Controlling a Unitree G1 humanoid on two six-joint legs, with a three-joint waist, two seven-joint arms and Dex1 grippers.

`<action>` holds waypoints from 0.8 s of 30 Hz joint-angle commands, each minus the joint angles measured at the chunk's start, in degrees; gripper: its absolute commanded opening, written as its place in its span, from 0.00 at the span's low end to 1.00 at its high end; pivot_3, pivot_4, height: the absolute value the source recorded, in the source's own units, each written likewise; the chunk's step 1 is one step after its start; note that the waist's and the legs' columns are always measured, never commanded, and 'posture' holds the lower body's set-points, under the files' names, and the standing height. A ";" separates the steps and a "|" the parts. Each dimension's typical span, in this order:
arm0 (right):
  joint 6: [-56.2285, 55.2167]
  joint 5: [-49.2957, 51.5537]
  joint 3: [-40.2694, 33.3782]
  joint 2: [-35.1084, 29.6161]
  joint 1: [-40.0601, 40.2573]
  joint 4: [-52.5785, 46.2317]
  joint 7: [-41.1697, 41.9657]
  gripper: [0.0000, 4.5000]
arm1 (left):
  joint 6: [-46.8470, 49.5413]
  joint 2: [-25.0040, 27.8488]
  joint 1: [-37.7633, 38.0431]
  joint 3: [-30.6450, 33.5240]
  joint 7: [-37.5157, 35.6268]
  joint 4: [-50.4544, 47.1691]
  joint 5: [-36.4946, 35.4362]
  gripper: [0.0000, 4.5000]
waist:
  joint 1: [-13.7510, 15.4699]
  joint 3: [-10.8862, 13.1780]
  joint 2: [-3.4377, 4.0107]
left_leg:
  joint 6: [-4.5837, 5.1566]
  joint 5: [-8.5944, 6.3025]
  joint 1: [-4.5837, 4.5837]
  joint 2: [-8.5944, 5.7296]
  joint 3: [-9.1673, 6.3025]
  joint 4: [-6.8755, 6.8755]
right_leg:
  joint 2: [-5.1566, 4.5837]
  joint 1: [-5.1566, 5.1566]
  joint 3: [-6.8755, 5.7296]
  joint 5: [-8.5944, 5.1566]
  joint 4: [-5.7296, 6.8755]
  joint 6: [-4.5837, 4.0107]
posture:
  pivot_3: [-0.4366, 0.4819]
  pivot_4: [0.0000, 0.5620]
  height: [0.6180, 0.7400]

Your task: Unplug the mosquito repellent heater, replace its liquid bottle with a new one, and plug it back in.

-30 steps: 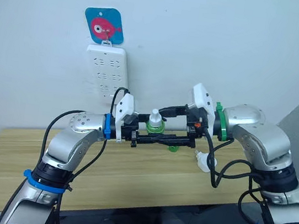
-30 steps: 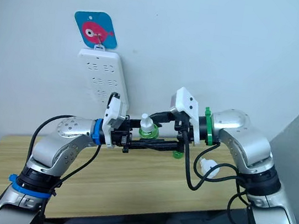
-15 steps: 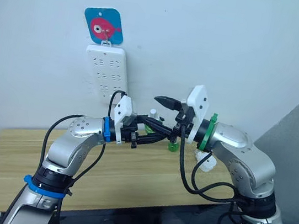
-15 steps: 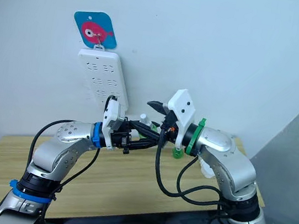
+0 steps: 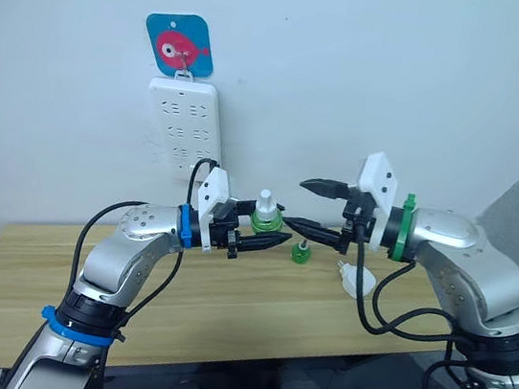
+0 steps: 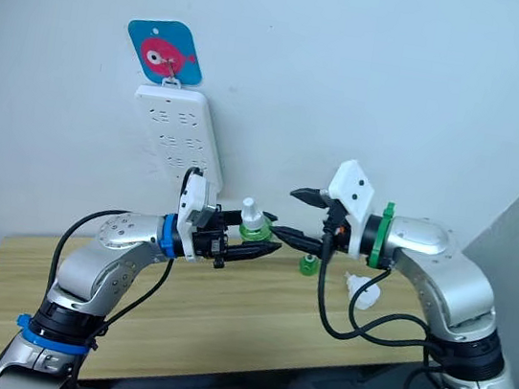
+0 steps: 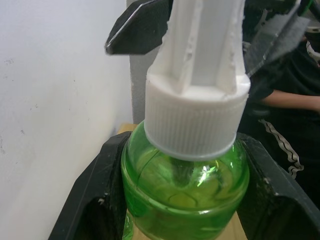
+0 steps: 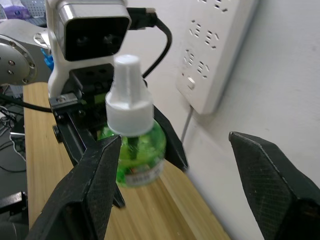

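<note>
A green liquid bottle (image 5: 266,219) with a white cap is held upright above the table, and my left gripper (image 5: 272,231) is shut on its body. In the left wrist view the bottle (image 7: 185,192) sits tight between both fingers (image 7: 90,200). My right gripper (image 5: 297,203) is open, its tips just right of the bottle and not touching it. Seen from the right wrist, the bottle (image 8: 136,140) lies ahead between the spread fingers (image 8: 95,190). The white mosquito repellent heater (image 5: 357,279) lies unplugged on the table under my right arm.
A white power strip (image 5: 184,126) hangs on the wall under a blue fish hook (image 5: 180,45). A second small green bottle (image 5: 301,252) stands on the wooden table (image 5: 55,272) near the heater. The wall is close behind the held bottle.
My right gripper has drawn back to the right, away from the bottle, and stands wide open. The left gripper has kept the bottle and hardly moved.
</note>
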 commanded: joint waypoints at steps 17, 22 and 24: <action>-1.74 -3.53 5.74 13.27 -4.65 1.60 -9.10 0.79 | -1.65 -0.40 -0.30 -0.13 -0.59 -2.93 -0.15 0.52 | 0.00 -0.01 -0.01 | -0.01 0.00 0.00 0.01 -0.01 0.01 | 0.00 0.00 0.00 0.01 0.01 -0.02 | 0.24 0.13 1.00; -1.82 -2.68 3.05 10.14 -4.78 3.25 -6.91 0.79 | -1.96 -0.28 0.06 0.07 -0.80 -2.80 0.03 0.52 | -0.01 0.00 0.00 | -0.01 0.00 0.00 0.01 -0.02 0.00 | -0.01 0.00 -0.02 0.04 0.01 -0.08 | 0.24 0.13 1.00; -1.14 -1.46 1.66 8.12 -4.41 3.02 -5.62 0.79 | -1.96 -0.28 0.23 0.18 -0.79 -2.87 0.10 0.52 | -0.01 0.00 0.00 | -0.01 0.00 0.00 0.01 -0.02 0.00 | -0.01 0.00 -0.02 0.04 0.00 -0.07 | 0.24 0.13 1.00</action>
